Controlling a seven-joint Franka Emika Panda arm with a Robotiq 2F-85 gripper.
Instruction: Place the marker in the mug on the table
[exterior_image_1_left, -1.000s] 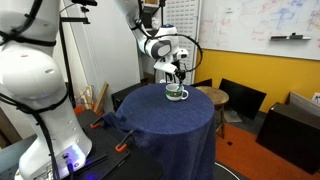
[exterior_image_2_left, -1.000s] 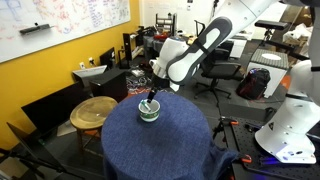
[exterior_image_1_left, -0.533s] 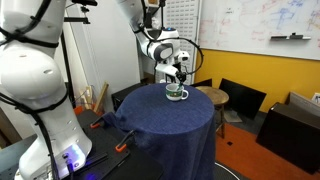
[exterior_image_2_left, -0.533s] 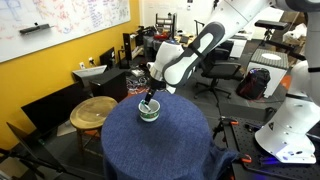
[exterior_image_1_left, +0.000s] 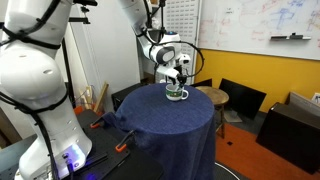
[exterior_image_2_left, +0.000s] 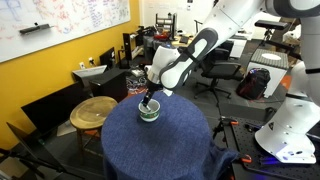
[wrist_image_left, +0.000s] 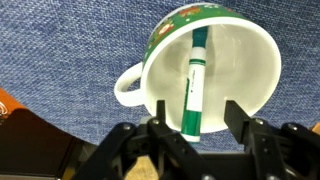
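Wrist view: the claw (wrist_image_left: 198, 110) hangs just above the mug (wrist_image_left: 250, 60) on the blue-draped bench (wrist_image_left: 60, 35), jaws spread wider than the marker (wrist_image_left: 193, 80), which leans inside the mug. Picking looks under way; next, close the jaws on the marker

Exterior views: bright, even indoor light from overhead, soft shadows only, the white arm casing (exterior_image_1_left: 40, 80) the brightest area; both pictures are small and coarse, so fine detail is lost. Wrist view: well lit, the mug (wrist_image_left: 225, 60) interior bright white with a faint shadow beside the marker (wrist_image_left: 193, 85). Desk (wrist_image_left: 60, 40) cloth weave is fairly sharp; fingers (wrist_image_left: 238, 118) at the bottom edge are dark and slightly soft.
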